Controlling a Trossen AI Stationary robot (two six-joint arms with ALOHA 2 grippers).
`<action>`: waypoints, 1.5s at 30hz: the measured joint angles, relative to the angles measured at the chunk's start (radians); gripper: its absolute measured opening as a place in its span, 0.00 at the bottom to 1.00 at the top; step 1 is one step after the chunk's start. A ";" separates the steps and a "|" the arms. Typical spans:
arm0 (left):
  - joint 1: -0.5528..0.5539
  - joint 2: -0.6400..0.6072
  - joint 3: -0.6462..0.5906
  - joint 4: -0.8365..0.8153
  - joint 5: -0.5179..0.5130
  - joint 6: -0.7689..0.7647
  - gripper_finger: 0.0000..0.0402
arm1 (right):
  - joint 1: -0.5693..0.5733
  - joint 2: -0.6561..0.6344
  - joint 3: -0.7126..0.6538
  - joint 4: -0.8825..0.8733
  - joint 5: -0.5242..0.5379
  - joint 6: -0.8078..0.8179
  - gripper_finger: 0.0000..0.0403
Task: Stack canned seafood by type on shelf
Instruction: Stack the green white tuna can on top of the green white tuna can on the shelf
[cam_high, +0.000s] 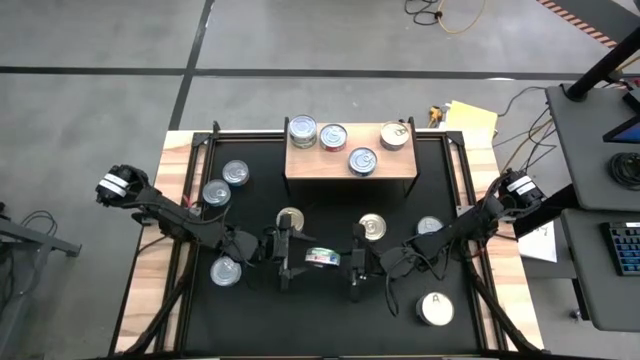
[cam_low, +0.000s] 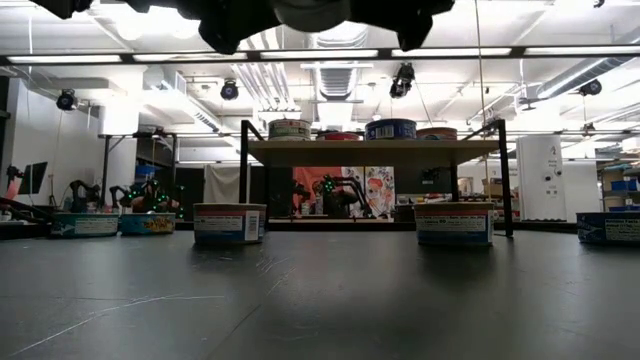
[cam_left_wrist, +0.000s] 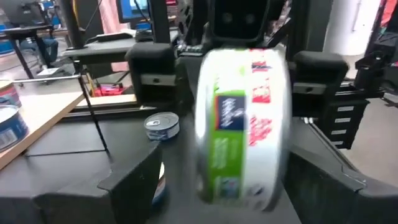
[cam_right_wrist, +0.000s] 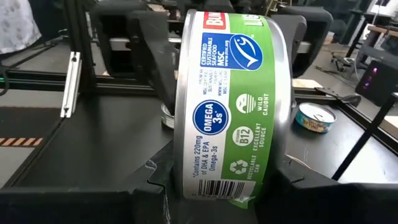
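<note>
Centre of the high view: my right hand (cam_high: 356, 262) grips a green-labelled can (cam_high: 322, 258) on edge above the black tabletop (cam_high: 400, 320); my left hand (cam_high: 288, 258) stands wide beside it, fingers apart. Upper centre: the wooden shelf (cam_high: 320, 162) carries four cans. Other cans lie scattered over the tabletop. Low view: an open workshop with ceiling lights beyond.
</note>
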 joint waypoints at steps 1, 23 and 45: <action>0.000 0.000 0.000 0.000 0.001 0.000 0.73 | 0.000 0.000 0.000 -0.003 0.000 0.001 0.32; 0.001 0.000 0.030 -0.026 -0.060 -0.134 0.30 | 0.000 -0.007 -0.002 -0.022 0.004 0.056 0.67; 0.104 -0.346 0.009 -0.527 0.310 -0.930 0.30 | 0.084 -0.199 -0.002 -0.314 0.143 -0.206 0.63</action>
